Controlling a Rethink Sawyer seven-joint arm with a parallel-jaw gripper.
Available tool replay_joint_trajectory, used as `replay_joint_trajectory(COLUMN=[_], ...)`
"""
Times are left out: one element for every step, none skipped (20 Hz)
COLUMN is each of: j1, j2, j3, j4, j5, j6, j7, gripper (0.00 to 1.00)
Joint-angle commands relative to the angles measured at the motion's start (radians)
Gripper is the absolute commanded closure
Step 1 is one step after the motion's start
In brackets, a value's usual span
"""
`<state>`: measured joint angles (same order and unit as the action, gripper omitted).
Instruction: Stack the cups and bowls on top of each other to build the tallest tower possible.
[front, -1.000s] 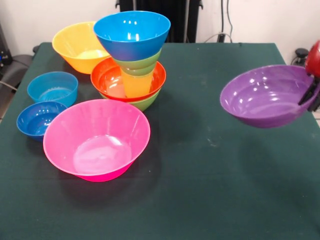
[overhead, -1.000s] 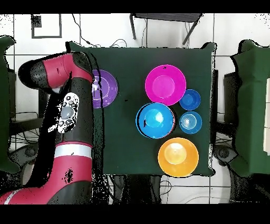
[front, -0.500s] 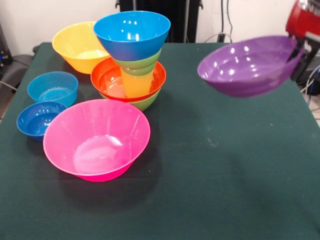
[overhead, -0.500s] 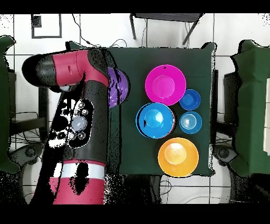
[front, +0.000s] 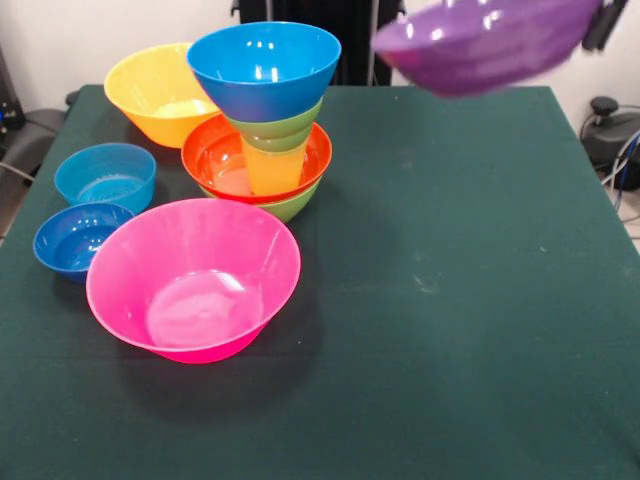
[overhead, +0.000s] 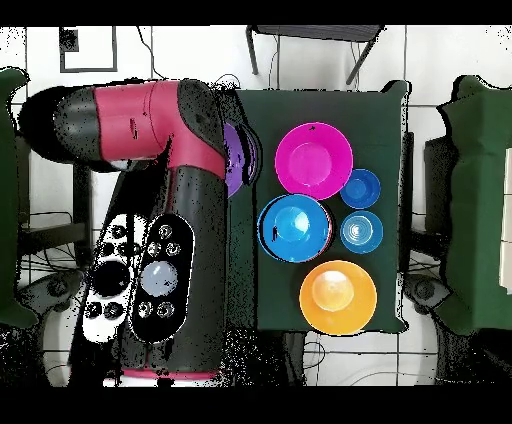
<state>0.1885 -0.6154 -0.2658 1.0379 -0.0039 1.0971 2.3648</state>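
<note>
Green table: I see the gripper pinching the purple bowl by its rim, carried high far-right, clear of the tower far-left, likely for top placement.

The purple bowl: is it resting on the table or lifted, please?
Lifted: the purple bowl hangs high above the green table, beside the tower.

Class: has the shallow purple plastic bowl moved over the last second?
Yes. The shallow purple plastic bowl has risen and shifted left toward the stacked bowl tower in the front view.
</note>
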Motion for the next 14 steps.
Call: replay_joint_trajectory(j1=[-0.022,-0.022,-0.022,-0.026,-0.033,-0.039,-0.048,-0.054,-0.059,-0.063,-0.069,-0.073,-0.075,-0.078], j2=[-0.094,-0.098,-0.109,-0.117,-0.128,-0.139,-0.150,-0.160,-0.166,-0.173,-0.180,-0.185,-0.190,-0.195], j3=[0.038,0.034,0.028,0.033,0.038,0.043,0.050,0.054,0.057,0.060,0.064,0.068,0.071,0.074], j4=[0.107,0.110,0.123,0.141,0.155,0.169,0.184,0.193,0.201,0.209,0.217,0.228,0.232,0.237], j5=[-0.075,-0.081,-0.087,-0.090,-0.093,-0.096,-0.095,-0.099,-0.102,-0.105,-0.105,-0.102,-0.106,-0.110], j6=[0.180,0.185,0.171,0.144,0.129,0.114,0.109,0.101,0.099,0.097,0.094,0.083,0.080,0.076], j7=[-0.195,-0.189,-0.180,-0.191,-0.208,-0.224,-0.241,-0.253,-0.261,-0.268,-0.270,-0.261,-0.264,-0.267], gripper=[1.00,1.00,1.00,1.00,1.00,1.00,1.00,1.00,1.00,1.00,1.00,1.00,1.00,1.00])
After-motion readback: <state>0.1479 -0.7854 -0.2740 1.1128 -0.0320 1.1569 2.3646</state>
